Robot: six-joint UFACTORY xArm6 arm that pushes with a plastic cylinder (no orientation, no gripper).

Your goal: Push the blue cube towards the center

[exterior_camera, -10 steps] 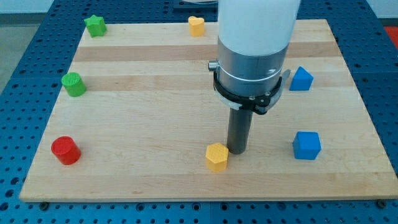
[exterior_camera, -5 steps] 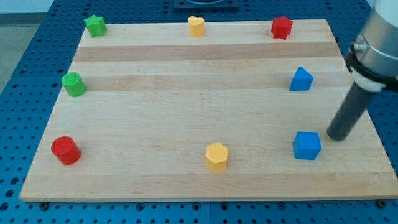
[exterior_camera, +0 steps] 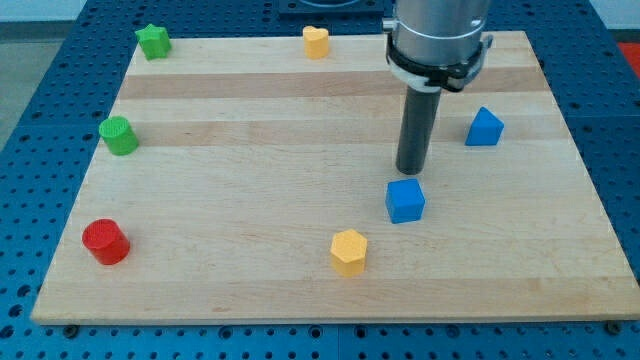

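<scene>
The blue cube sits on the wooden board, right of the middle and a little toward the view's bottom. My tip stands just above the cube in the view, close to its top edge; I cannot tell whether it touches. The arm's grey and white body hides the board's top right part.
A second blue block with a peaked top is at the right. A yellow hexagon lies near the bottom edge, a yellow block at the top. A green star, green cylinder and red cylinder line the left side.
The blue cube has slid left and slightly up from near the right edge. My tip swung from the cube's right side to just above it. The arm now covers the red block at top right.
</scene>
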